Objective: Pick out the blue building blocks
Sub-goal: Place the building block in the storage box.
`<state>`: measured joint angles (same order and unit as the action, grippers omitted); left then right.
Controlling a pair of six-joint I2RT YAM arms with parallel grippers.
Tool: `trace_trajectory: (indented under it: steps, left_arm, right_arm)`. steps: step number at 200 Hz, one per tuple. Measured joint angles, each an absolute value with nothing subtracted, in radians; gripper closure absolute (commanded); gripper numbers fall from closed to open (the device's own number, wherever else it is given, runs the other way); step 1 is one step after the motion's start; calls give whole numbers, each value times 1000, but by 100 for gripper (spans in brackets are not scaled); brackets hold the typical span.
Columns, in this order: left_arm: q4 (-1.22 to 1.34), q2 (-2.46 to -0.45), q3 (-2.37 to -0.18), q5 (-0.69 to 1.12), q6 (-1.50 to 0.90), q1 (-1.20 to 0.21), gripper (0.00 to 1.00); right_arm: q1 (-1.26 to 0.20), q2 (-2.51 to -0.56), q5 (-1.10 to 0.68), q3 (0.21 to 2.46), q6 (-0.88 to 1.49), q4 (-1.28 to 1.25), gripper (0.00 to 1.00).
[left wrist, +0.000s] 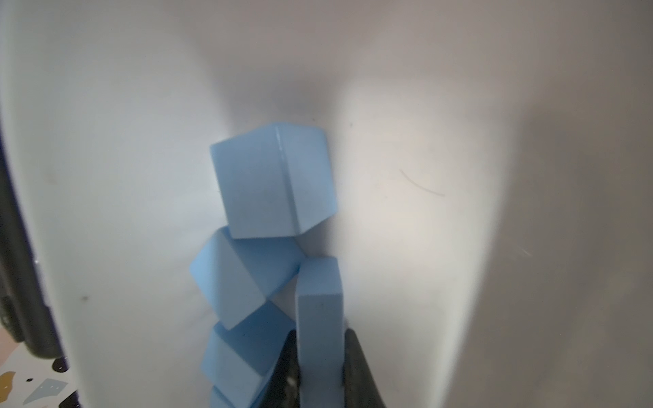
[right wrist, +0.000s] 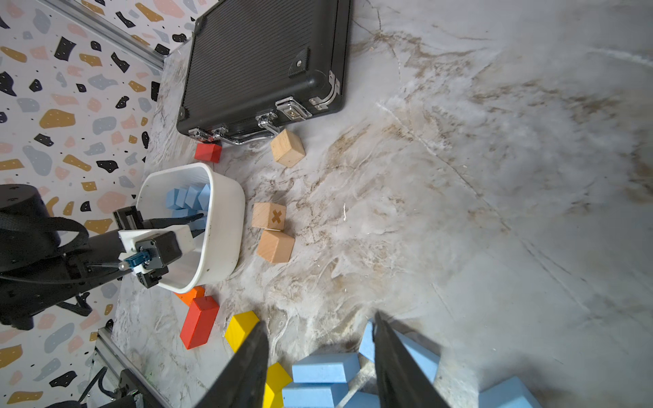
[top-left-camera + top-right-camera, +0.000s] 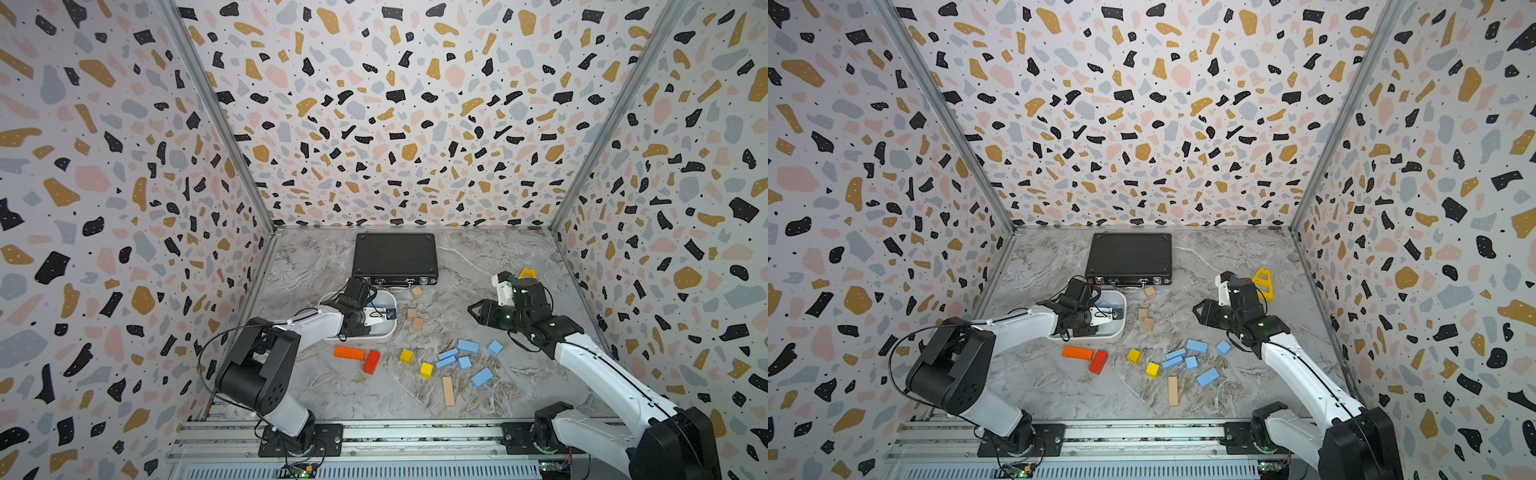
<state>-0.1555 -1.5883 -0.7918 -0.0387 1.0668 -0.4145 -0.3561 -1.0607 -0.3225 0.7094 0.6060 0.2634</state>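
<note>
Left claw [image 1: 319, 341] pinches blue bar [image 1: 319, 296] in bin [image 1: 441, 134], blue cubes [image 1: 272, 180] alongside

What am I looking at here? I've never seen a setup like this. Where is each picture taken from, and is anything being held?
Two robot arms stand at a marble-look table inside a patterned booth. Both top views come from one camera pair overhead; the other two pictures come from a camera on each arm's wrist. The left fingers grip a blue bar inside a white tub that holds blue blocks. The right fingers are open and empty, aimed at loose blue blocks on the table. Also lying there: yellow cubes, red and orange blocks, plain wooden blocks and a black case.
</note>
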Motion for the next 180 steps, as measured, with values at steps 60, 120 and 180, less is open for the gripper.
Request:
trace_trajectory:
  steps: [60, 120, 180]
  left_arm:
    - [-262, -1542, -795, 3, 1070, -414, 73]
    - [-382, -1502, -841, 39, 1070, -414, 69]
    - [-480, -1504, -958, 66, 994, -414, 59]
  right_arm:
    - [-356, -1039, -302, 702, 606, 279, 49]
    - [-356, -1070, -304, 702, 606, 276, 50]
    - [-358, -1083, -315, 707, 587, 290, 49]
